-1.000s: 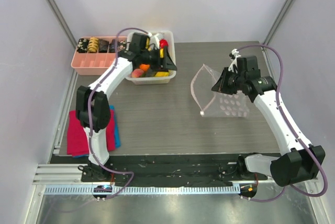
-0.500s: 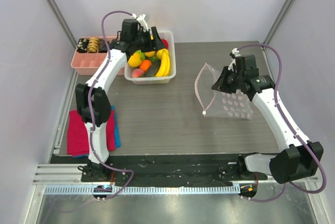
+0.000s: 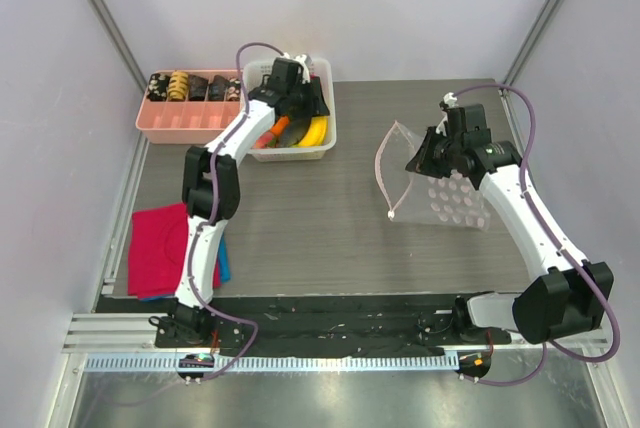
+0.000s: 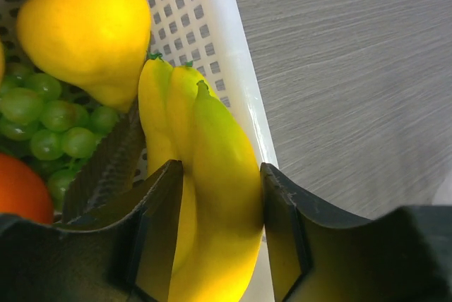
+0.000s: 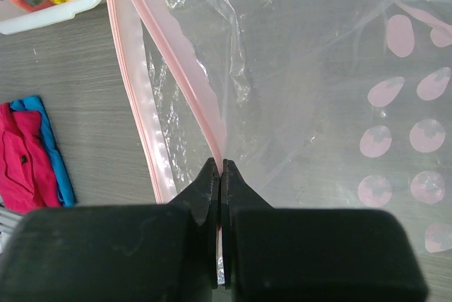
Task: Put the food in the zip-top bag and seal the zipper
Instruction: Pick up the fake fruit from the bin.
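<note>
My left gripper [image 3: 306,108] is down in the white slatted basket [image 3: 290,155], with its jaws closing on both sides of a yellow banana [image 4: 212,196] by the basket's right wall [image 4: 226,69]. A yellow mango [image 4: 88,30], green grapes [image 4: 42,118] and an orange piece [image 4: 18,189] lie beside it. My right gripper [image 5: 220,166] is shut on the pink zipper strip [image 5: 187,69] of the clear polka-dot bag [image 3: 450,198] and holds its mouth lifted and open towards the left. The bag looks empty.
A pink divided tray [image 3: 180,118] with dark snack pieces stands left of the basket. A red cloth [image 3: 160,248] over a blue one lies at the near left. The enclosure walls stand close on both sides.
My left gripper has moved down inside the basket and is closing around the banana. My right gripper holds the bag much as before.
</note>
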You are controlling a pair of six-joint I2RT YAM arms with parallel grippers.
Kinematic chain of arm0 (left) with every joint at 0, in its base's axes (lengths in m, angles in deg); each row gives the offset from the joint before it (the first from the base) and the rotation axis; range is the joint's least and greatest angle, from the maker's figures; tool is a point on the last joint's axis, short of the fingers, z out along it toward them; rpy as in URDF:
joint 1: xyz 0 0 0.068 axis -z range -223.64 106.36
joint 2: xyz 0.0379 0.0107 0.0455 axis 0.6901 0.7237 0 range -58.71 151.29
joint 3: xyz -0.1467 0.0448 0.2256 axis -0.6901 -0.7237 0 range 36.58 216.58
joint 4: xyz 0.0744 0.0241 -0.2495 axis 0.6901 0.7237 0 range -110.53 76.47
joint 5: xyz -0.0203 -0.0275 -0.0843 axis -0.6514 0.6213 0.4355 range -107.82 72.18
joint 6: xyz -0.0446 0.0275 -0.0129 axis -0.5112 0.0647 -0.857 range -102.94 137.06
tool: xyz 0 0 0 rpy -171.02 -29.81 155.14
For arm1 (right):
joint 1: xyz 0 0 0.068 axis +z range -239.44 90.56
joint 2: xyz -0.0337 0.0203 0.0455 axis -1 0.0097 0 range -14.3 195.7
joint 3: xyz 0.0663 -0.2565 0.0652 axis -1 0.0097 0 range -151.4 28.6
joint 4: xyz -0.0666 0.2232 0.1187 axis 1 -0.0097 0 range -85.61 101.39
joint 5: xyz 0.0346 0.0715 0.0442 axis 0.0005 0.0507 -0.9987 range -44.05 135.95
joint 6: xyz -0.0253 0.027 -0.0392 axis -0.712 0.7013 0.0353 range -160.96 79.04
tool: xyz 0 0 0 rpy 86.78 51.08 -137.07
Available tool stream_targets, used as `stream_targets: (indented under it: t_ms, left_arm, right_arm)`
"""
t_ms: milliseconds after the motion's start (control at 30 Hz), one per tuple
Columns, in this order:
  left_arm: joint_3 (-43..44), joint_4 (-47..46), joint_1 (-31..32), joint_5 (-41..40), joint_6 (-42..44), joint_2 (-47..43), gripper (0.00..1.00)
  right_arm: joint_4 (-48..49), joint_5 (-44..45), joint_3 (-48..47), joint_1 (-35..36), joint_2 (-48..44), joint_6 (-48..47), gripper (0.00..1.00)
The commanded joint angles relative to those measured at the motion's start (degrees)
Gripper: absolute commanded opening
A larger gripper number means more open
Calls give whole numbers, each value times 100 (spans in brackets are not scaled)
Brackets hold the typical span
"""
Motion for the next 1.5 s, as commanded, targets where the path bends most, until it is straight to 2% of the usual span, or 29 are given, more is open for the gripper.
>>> stream_targets:
  t_ms: [0, 100, 200, 233, 333, 433, 600, 633, 767, 800, 867, 1000, 1100, 1267, 1467]
  left_arm:
    - [505, 192, 76, -216, -107, 190, 48]
    - [585, 263, 68, -189, -230, 279, 40]
    - [585, 219, 41, -128, -379, 156, 25]
    - [585, 158, 24, -93, -450, 86, 17]
    - [576, -26, -81, 101, -853, -204, 7]
    - [401, -491, -222, 531, -1460, -555, 0]
    - [-12, -1168, -416, 1023, -2400, -1003, 0]
    - [-109, -1344, -477, 1111, -2819, -1048, 0]
    - [-793, -2337, -626, 1577, -3981, -1154, 0]
    - [-926, -2887, -653, 1630, -4166, -1171, 0]
    - [-1346, -3417, -714, 1709, -4659, -1294, 0]
    - [-1709, -4279, -759, 1692, -4888, -1549, 0]
    - [-1841, -4596, -767, 1657, -5099, -1786, 0]
    - [-1973, -4826, -767, 1429, -5538, -2234, 0]
    - [-1912, -4870, -724, 1025, -5855, -2604, 0]
  right_arm:
    - [175, 98, -312, -6, -2, 19, 1]
    - [166, 116, -339, -6, -2, 19, 1]
    - [175, 107, -339, -15, 16, 28, 1]
    - [166, 90, -347, -6, 16, 19, 1]
    - [201, 28, -348, -15, 25, 37, 1]
    - [245, -86, -391, -15, 77, 98, 1]
    - [289, -218, -532, -15, 209, 186, 1]
    - [289, -235, -576, -15, 253, 203, 1]
    - [333, -376, -620, -32, 306, 291, 1]
    - [377, -411, -620, -50, 306, 335, 1]
    - [456, -508, -603, -59, 324, 458, 1]
    - [640, -683, -611, -85, 332, 713, 1]
    - [974, -999, -489, -103, 324, 1178, 1]
    - [1650, -1378, -260, -120, 394, 1891, 1]
    - [1958, -1633, -514, -120, 640, 2461, 1]
